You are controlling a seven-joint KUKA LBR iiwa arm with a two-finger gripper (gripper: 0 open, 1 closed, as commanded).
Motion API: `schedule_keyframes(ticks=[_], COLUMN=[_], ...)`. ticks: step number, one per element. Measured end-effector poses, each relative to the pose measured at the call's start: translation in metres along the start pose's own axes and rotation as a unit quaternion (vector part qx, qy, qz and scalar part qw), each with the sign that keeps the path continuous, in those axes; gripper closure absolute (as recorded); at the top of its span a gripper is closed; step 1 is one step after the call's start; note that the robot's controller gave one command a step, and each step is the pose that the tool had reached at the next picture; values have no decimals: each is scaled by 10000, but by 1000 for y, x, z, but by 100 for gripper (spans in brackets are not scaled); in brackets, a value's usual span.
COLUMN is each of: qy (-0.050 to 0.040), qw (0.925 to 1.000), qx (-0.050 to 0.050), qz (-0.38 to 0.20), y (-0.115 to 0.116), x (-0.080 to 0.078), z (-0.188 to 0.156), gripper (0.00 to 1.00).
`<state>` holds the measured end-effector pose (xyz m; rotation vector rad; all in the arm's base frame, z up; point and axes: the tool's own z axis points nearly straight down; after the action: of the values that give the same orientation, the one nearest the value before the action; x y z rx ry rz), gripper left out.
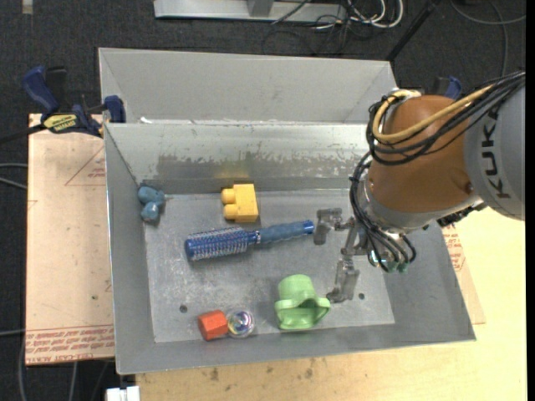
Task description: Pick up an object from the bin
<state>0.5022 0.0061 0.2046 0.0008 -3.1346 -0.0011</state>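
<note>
The gripper (334,257) hangs just past the handle end of the blue hairbrush (247,241), its 2 fingers (341,284) spread wide apart with bare bin floor between them. 1 finger sits just beside the tip of the brush handle; the other reaches down the view from that tip to a green plastic cup (297,301), lying on its side below the handle, and is touching or nearly touching the cup's rim; which, I cannot tell.

The brush lies roughly across the middle of the grey metal bin (251,149), bristle head away from the arm. Open floor runs along both of its long sides and past its bristle end. The sloping bin wall rises close behind the gripper, on the handle side.

Above the brush's middle sits a chunky yellow block (241,203). Beyond and above the bristle end, against the wall, lies a small lumpy blue piece (151,201). Below the bristle head, near the front wall, an orange block (213,325) touches a small clear ball (241,323). The floor is scuffed, dull sheet metal.
</note>
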Motion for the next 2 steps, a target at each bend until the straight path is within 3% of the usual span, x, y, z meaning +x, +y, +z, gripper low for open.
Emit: schedule_keyframes(ticks=[1, 2], qy=[-40, -45], qw=[9887, 9887], qx=[3, 4], qz=[-1500, -1498], y=[4, 4], x=[9, 8], z=[126, 124], gripper=[0, 100])
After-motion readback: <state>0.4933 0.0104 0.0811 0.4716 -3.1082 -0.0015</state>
